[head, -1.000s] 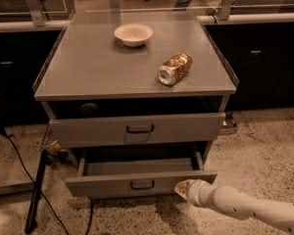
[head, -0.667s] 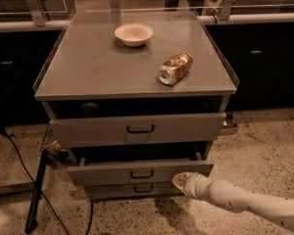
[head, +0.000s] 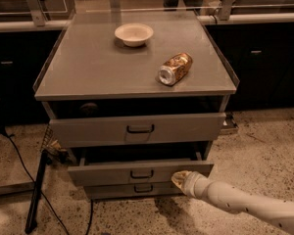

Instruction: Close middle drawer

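The middle drawer [head: 117, 173] is a wide shallow grey front with a small dark centre pull handle [head: 141, 174]. It stands a little way out of the grey cabinet, with a dark gap above it. My gripper [head: 181, 178] is low at the right, its tip against the right end of that drawer's front. The white arm [head: 245, 207] runs off to the lower right. The tray inside the drawer is hidden.
The taller top drawer [head: 98, 129] also sticks out slightly. The narrow bottom drawer [head: 112, 190] sits under the middle one. A white bowl [head: 134, 34] and a tipped can [head: 175, 68] lie on the cabinet top [head: 88, 67]. A black stand and cables [head: 36, 195] are on the floor at the left.
The middle drawer has slid well back into the cabinet. My gripper has moved in with it, staying against the drawer front's right end.
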You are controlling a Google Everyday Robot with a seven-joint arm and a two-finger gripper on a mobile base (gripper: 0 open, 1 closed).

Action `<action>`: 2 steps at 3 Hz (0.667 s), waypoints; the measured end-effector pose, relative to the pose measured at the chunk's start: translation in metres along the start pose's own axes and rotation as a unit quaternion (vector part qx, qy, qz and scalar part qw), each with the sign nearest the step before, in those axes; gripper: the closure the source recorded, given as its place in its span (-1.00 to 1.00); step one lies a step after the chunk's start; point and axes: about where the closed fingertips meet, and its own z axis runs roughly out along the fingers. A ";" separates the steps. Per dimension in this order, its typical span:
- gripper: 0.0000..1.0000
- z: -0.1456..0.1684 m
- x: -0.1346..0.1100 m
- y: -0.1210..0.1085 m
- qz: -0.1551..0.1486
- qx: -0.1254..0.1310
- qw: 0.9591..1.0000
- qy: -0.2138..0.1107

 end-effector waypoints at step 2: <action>1.00 0.021 -0.023 -0.019 -0.023 0.030 0.999 -0.032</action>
